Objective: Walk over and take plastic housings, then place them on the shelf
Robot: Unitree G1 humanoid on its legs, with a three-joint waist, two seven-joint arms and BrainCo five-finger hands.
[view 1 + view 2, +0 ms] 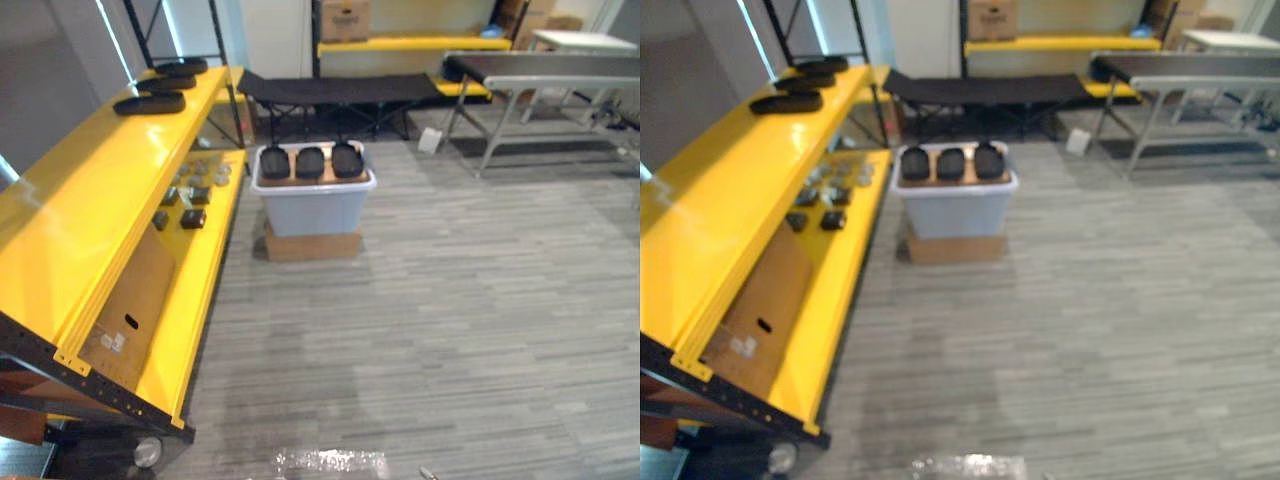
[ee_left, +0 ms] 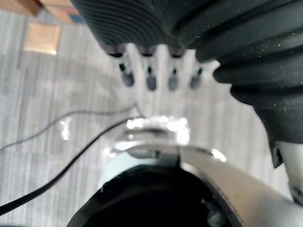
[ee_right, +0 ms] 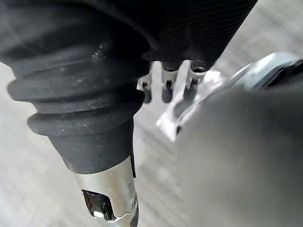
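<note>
left hand (image 2: 150, 80) and right hand (image 3: 166, 92) hang released, empty, as walking to the housings (image 1: 310, 161) in the bin (image 1: 312, 208) risks clipping the yellow shelf (image 1: 130, 180).

Left hand (image 2: 150, 71) seen from close behind its dark ribbed cover (image 2: 142, 19). Silver fingers (image 2: 173, 78) with dark tips in a row, straight and relaxed, clasping nothing, hanging above grey plank floor (image 2: 57, 94). Tan cardboard (image 2: 42, 38) lying on the floor at ten o'clock from the fingers, well apart. Bright glare patch (image 2: 156, 125) on shiny clear wrap at six o'clock, just past the fingertips.
</note>
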